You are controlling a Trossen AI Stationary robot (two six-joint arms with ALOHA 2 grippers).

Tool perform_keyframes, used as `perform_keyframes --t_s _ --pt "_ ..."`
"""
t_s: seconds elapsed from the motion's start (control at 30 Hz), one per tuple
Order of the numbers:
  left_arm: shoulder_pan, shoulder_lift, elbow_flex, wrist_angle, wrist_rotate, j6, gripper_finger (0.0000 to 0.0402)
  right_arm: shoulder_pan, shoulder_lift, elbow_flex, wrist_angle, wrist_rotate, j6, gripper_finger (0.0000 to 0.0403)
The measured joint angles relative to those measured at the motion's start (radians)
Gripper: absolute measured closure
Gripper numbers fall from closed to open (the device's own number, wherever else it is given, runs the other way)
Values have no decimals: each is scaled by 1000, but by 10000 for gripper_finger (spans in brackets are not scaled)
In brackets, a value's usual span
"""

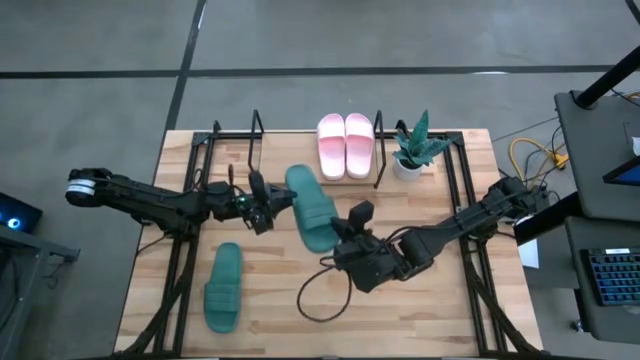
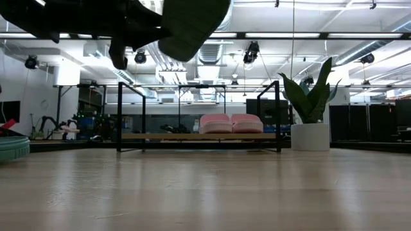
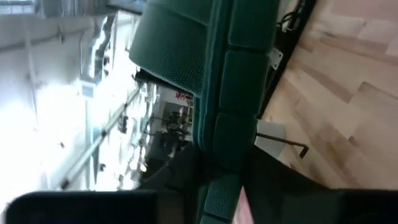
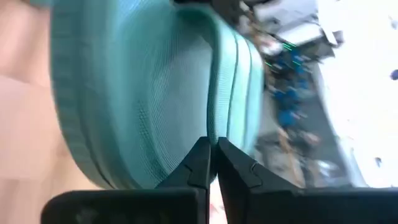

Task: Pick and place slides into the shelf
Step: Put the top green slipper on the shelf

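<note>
A dark green slide (image 1: 312,208) hangs in the air over the table's middle; the low view shows it high up (image 2: 192,25). My left gripper (image 1: 278,203) is opening at its left side. My right gripper (image 1: 338,240) is shut, its tips at the slide's near end. The second green slide (image 1: 223,287) lies flat on its sole on the table at the near left. The pink pair (image 1: 345,145) rests side by side on the shelf's (image 1: 258,132) wooden board (image 2: 167,136), in its right half. My left gripper has the green slide's sole edge (image 3: 214,140) between its two fingers, coming level from the table's left. The slide is lifted clear of the table and lies tilted in the hold. My right gripper's shut fingertips (image 4: 202,155) meet the rim beside the slide's footbed (image 4: 214,124). Whether they touch it, I cannot tell.
A potted plant (image 1: 412,150) stands at the shelf's right end. A black cable loop (image 1: 322,298) hangs in the air from the right arm. The shelf's left half (image 2: 160,131) has bare board.
</note>
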Motion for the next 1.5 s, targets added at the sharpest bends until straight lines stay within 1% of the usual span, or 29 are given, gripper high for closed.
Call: perform_keyframes --t_s 0.07,0.1,0.2,0.23,0.33,0.47,0.6,0.67,0.77,0.87,0.93,1.0,1.13,1.23,1.37,1.5 --pt "-2 0 1 3 -39 -67 278 -5 0 0 -37 69 14 393" --pt "-2 -3 1 4 -67 -95 258 -10 0 -1 -55 85 28 393" --pt "0 -11 -7 3 -165 -165 208 -25 0 -2 -97 89 72 393" --pt "-1 -13 -10 -1 -187 -174 196 -30 0 -2 -110 90 84 393" --pt "-2 -17 -20 -5 -196 -196 175 -47 1 -12 -122 82 97 394" --pt "-9 -29 -23 -49 -176 -278 171 -66 3 -25 -112 92 103 394" --pt "-11 -59 -15 -124 -62 -397 170 -85 2 -54 -86 145 87 394" --pt "-12 -79 7 -181 -30 -464 170 -93 2 -71 -62 167 65 394" --pt "-12 -102 53 -258 -30 -544 169 -99 2 -86 -42 181 33 394" --pt "-12 -112 122 -379 -28 -640 169 -104 2 -110 -9 206 5 394" --pt "-12 -111 167 -474 -28 -671 169 -110 2 -131 39 227 -47 394" --pt "-12 -96 202 -524 -28 -704 169 -118 2 -150 100 235 -117 394" --pt "-15 -63 277 -595 -27 -742 169 -134 2 -198 286 235 -282 394" --pt "-16 -27 350 -685 -27 -777 169 -146 2 -225 397 234 -402 394" --pt "-16 31 452 -843 -27 -846 169 -162 2 -225 421 235 -451 394" --pt "-18 101 530 -920 -27 -859 169 -177 2 -223 421 223 -469 394"
